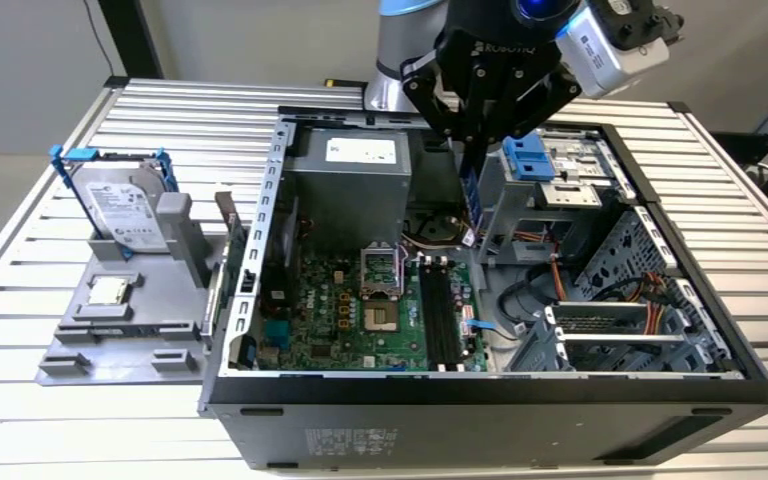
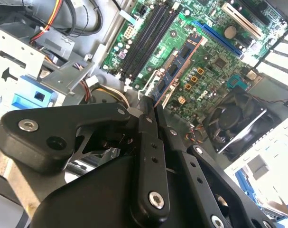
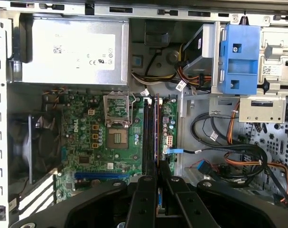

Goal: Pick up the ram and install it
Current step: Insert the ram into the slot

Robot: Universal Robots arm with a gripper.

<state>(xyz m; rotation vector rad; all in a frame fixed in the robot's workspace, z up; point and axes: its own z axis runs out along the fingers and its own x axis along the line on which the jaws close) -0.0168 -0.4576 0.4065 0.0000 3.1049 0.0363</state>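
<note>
Exterior view, gripper: the gripper (image 1: 472,140) hangs over the open case (image 1: 491,410), fingers pinched tight on the ram (image 1: 471,200).
Exterior view, ram: it stands on end inside the case, low end near the far end of the black slots (image 1: 440,310) on the motherboard (image 1: 344,320). Can't tell if it touches them.
Exterior view, outside the case: a hard drive (image 1: 124,205) and a small silver chip (image 1: 108,290) sit on a grey stand at the exterior view's left.
Second wrist view, gripper: 2 fingers (image 2: 146,142) are clamped on the stick.
Second wrist view, ram: blue face and dark chips stick out past the tips, over the board, with the slots just beside it and a fan (image 2: 234,121) nearby.
First wrist view, ram: seen edge-on as a thin line running along the slots, next to the socket (image 3: 117,137).
</note>
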